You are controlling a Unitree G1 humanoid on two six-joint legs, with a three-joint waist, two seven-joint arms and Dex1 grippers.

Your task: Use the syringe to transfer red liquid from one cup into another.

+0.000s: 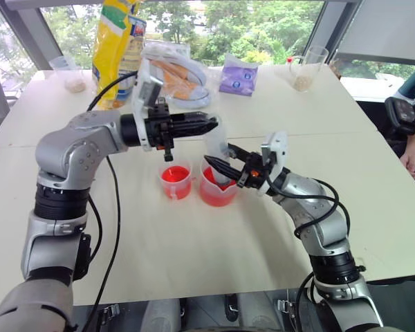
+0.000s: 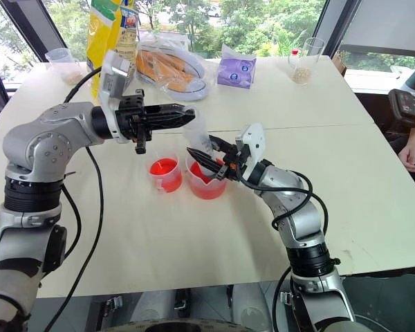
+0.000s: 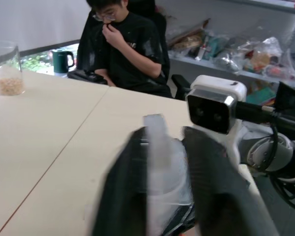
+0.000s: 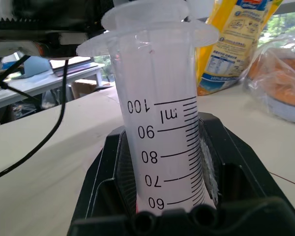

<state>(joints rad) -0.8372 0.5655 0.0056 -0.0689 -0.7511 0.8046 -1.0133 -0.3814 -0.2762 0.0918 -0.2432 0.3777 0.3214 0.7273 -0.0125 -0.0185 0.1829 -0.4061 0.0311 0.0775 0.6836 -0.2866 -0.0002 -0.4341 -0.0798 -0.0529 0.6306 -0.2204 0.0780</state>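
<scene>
Syringe barrel stands upright between the fingers of my right pincer, which is clamped round its lower part, scale marks facing my wrist. Its tip reaches down into the wider beaker, which sits directly beneath that pincer, with red liquid in the bottom. The smaller cup stands just beside the beaker, on the side toward my left arm, also red inside.

My left pincer lies level above the right one, fingers closed on the white plunger at the top of the barrel. The barrel as seen from my right wrist looks clear, so I judge the draw is not yet made.

To do this step well, I should hold the right pincer firm and unmoving, so the tip stays under the liquid surface, and pull the plunger straight along the barrel's axis, slowly. Any sideways pull from the left pincer would tilt the barrel against the beaker wall and could tip the beaker. I cannot tell how deep the tip sits; if it is shallow, air will enter.
</scene>
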